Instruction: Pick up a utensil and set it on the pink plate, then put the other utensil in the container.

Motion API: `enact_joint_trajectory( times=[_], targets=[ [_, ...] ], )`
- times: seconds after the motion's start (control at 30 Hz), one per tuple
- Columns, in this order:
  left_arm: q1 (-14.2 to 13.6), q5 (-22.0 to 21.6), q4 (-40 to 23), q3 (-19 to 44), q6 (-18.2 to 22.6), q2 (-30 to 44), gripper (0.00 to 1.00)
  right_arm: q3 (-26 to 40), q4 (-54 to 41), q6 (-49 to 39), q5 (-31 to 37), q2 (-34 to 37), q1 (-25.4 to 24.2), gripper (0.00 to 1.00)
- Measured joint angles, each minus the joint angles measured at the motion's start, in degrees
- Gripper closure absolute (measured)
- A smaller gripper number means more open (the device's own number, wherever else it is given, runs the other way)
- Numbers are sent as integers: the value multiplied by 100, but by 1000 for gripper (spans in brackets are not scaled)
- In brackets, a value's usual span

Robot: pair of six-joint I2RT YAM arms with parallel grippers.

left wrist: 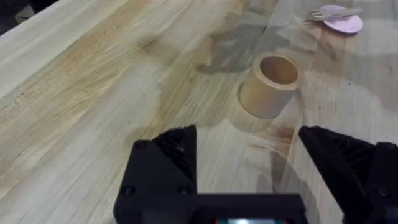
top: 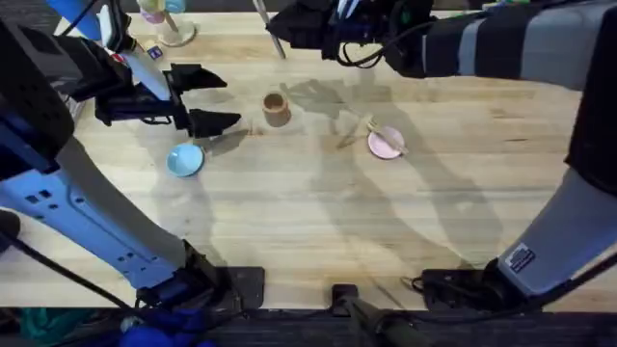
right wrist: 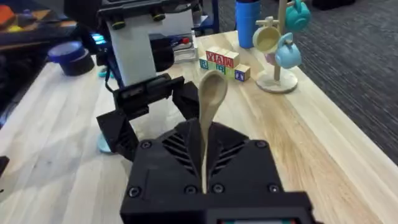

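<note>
So the right claw [right wrist: 205, 180] is clamped on the spoon [right wrist: 210, 102]. From its wrist cam you can see the thin handle pinched between the fingers and the rounded bowl end sticking straight out past them. In the overhead view that claw [top: 289, 27] sits up at the far edge of the worktop [top: 318, 222], and it's dark and partly cut off by the frame, so I can't make out the spoon itself from up there.

The left claw [left wrist: 249, 168] is spread wide with nothing in it, hanging over bare wood. Just past its fingertips stands the container [left wrist: 270, 84], a brown upright cup. You can look down into its mouth from the left wrist cam, and what shows of the inside looks empty. In the overhead view the same cup [top: 276, 108] sits just beside the left claw [top: 207, 99], between it and the pink plate.

The pink plate [top: 386, 145] is right of the cup, well apart from it, and the fork [top: 378, 130] lies across it with its ends poking off the rim. In the left wrist view, plate [left wrist: 345, 23] and fork [left wrist: 336, 14] are tiny and close to the edge, but the tines are just about readable.

There's also a light-blue plate [top: 185, 159] near the left claw, on the side closer to the arm bases. Can't tell if it's lying flat or tipped.
</note>
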Motion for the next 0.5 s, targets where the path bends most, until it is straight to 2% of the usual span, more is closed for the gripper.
enact_joint_trajectory(
  times=[0.23, 0.5],
  targets=[
    [0, 0, 0, 0, 2, 0, 7, 0, 149, -107, -396, 273, 35, 968],
    [0, 0, 0, 0, 2, 0, 8, 0, 266, -373, -442, 549, 252, 968]
  ],
)
